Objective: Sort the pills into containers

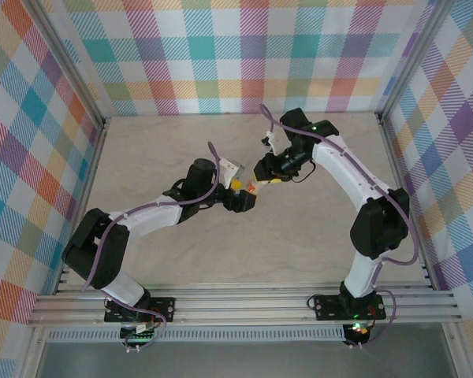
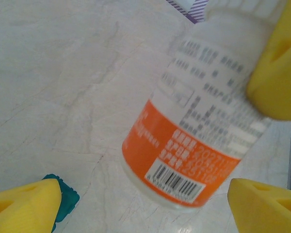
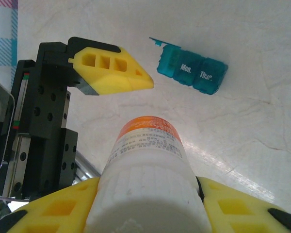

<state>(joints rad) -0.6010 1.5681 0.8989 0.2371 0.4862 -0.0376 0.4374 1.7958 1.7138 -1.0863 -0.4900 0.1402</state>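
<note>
Nearest my lens, the white bottle (image 3: 148, 160) with its orange band sits clamped at the cap in the right gripper (image 3: 148, 208). Beyond it the containers (image 3: 191, 73), a translucent teal strip lettered "Mon." and "Thur.", lie flat on the pale table (image 3: 262, 145), one end lid flipped up. My left gripper (image 2: 140, 204) stands spread wide either side of the bottle's base.

A white, orange-banded plastic bottle (image 3: 148, 160) blocks the gap of my left gripper (image 1: 241, 190); bare table (image 3: 262, 145) flanks the teal plastic three-compartment strip (image 3: 191, 70).
</note>
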